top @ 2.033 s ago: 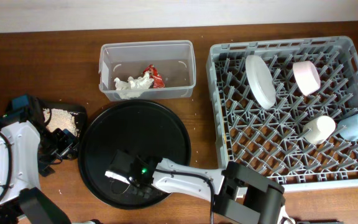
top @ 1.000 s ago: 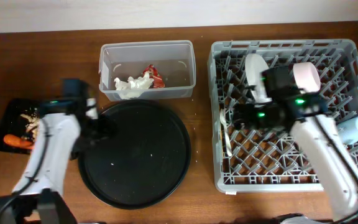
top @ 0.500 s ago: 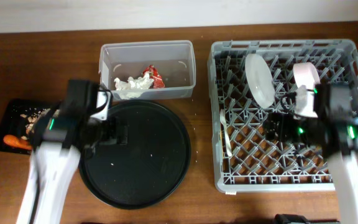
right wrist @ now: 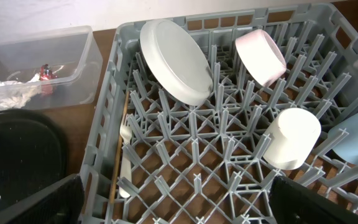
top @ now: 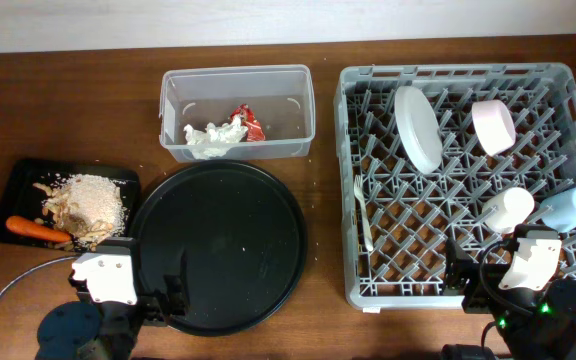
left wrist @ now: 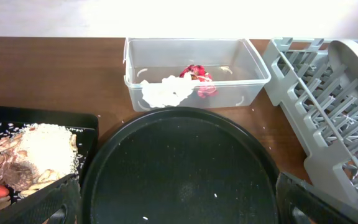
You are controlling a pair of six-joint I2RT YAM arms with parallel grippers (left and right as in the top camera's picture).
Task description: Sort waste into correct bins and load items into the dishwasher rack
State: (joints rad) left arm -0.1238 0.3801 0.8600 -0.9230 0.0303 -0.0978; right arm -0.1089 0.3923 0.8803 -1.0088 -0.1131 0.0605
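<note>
The grey dishwasher rack (top: 468, 260) holds a white plate (top: 418, 128), a pinkish bowl (top: 493, 125), a white cup (top: 508, 208), a light blue cup (top: 571, 208) and a white fork (right wrist: 126, 171) beside wooden chopsticks (right wrist: 115, 171). White napkins (top: 213, 137) and a red wrapper (top: 246, 120) lie in the clear tub (top: 173, 100). Food scraps (top: 90, 200) and a carrot (top: 33, 228) lie in the shallow black tray (top: 18, 180). My left gripper (left wrist: 179, 211) hangs open over the round tray's near edge. My right gripper (right wrist: 179, 208) hangs open over the rack's near side. Both are empty.
A large round black tray (top: 218, 245) lies between the shallow tray and the rack, with only a few crumbs on it. Brown tabletop (top: 68, 100) shows at the back left. Both arm bases sit at the table's front edge.
Both arms have risen, and the right has moved from over the round tray to the rack's near side. The two cups show again.
</note>
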